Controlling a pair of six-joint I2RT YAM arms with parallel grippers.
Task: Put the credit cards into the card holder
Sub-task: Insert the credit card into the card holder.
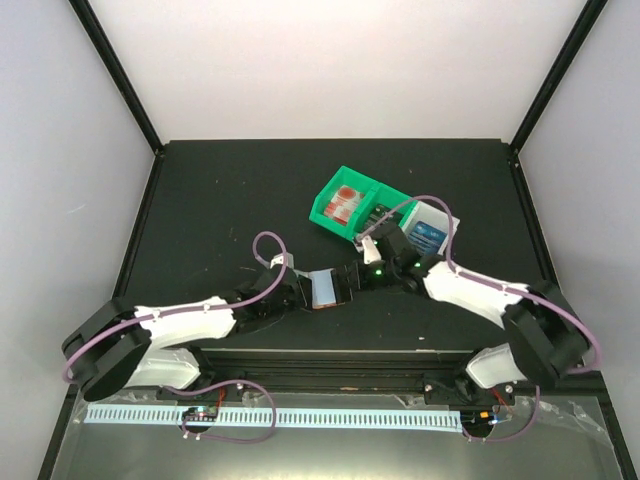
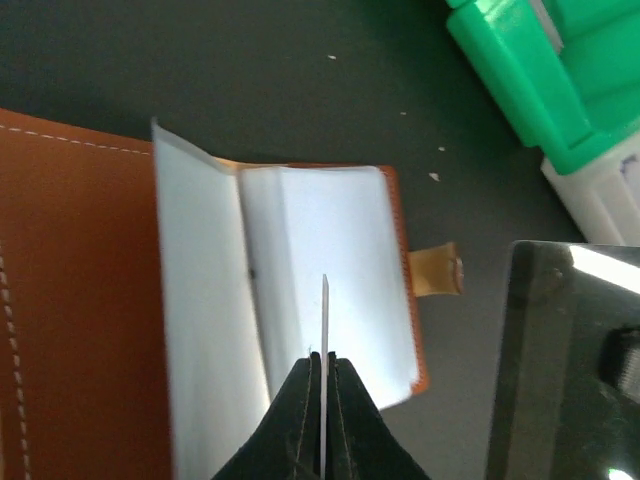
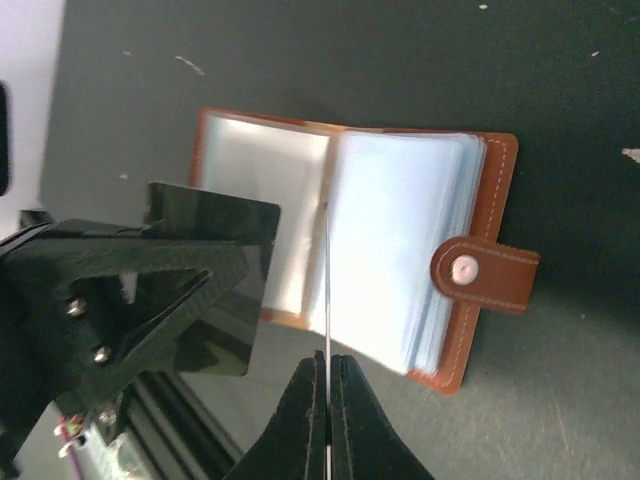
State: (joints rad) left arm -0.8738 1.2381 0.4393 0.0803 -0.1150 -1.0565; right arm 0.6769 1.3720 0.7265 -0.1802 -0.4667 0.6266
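Closest to the left wrist camera, the left gripper point(image 2: 323, 365) has its two black fingers pressed together on a dark glossy rectangular credit card point(image 3: 215, 212). That camera sees the card only edge-on, as a thin pale line. The right wrist camera shows it face-on, standing over the left page of the card holder.

The right gripper point(image 3: 327, 370) is likewise clamped on a second dark card point(image 2: 560, 330), a pale sliver in its own camera and a shiny dark panel in the left wrist view.

Between the two grippers, the small brown leather card holder point(image 3: 395, 250) lies open on the black table point(image 1: 220, 200). It has pale stitching along its edge and a stack of clear plastic sleeves fanned out like book pages. A narrow brown strap point(image 3: 495, 280) with a pale round snap button point(image 3: 463, 268) sticks out from one side.

Just beyond the holder, the overhead camera shows a green plastic bin point(image 1: 330, 213) holding red cards point(image 1: 345, 203). Touching its right side is a white plastic bin point(image 1: 452, 222) holding a blue card with light print point(image 1: 428, 236). The left wrist view catches only the corners of both bins, and their contents cannot be seen there. The right wrist view does not include the bins.
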